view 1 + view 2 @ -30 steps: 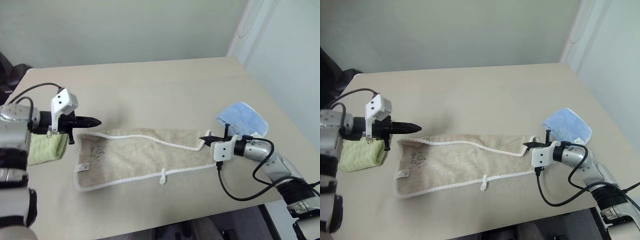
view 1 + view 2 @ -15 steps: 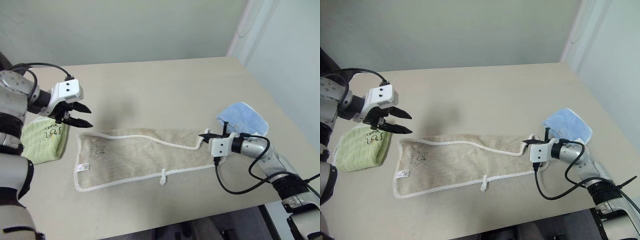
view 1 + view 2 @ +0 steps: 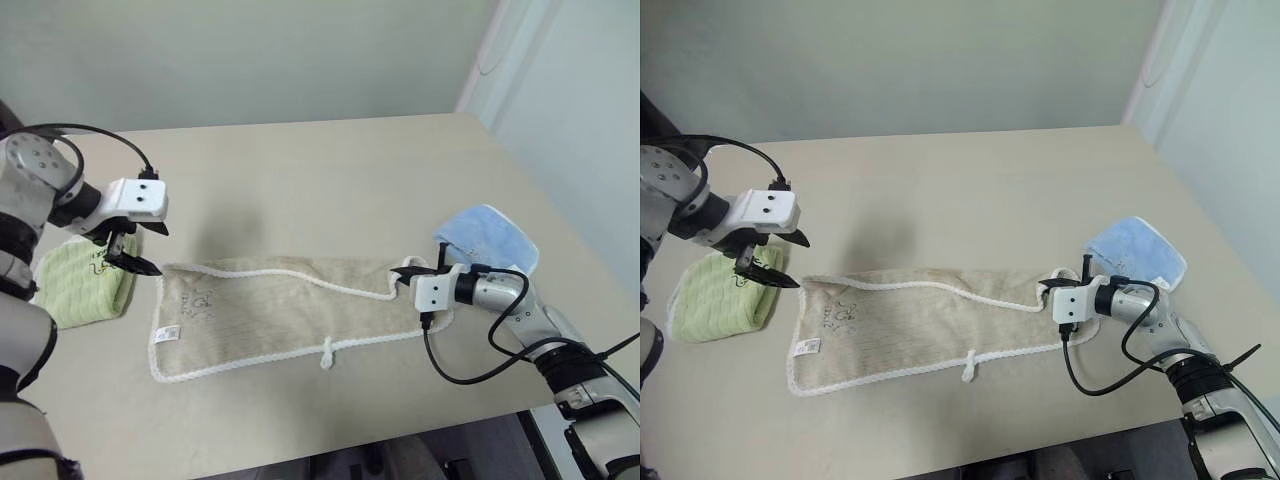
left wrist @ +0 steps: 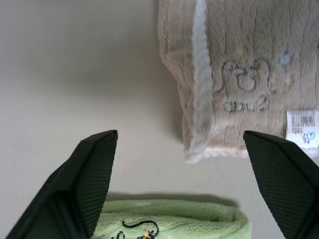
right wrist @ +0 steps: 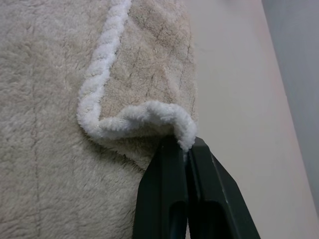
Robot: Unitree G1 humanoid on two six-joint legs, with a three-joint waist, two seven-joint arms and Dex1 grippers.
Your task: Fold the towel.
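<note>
The beige towel with white corded edging lies flat along the table, its small loop at the near edge. My left gripper hangs open just above the towel's far left corner, pointing steeply down, with nothing between its fingers. My right gripper is shut on the towel's far right corner, pinching the white cord and lifting that edge slightly.
A green folded cloth with black writing lies just left of the towel, under the left arm. A light-blue folded cloth sits behind the right arm near the table's right edge. The tan table stretches bare beyond the towel.
My left gripper went from shut and pointing level to open and pointing down over the towel's far left corner. The right gripper kept its grip and place.
</note>
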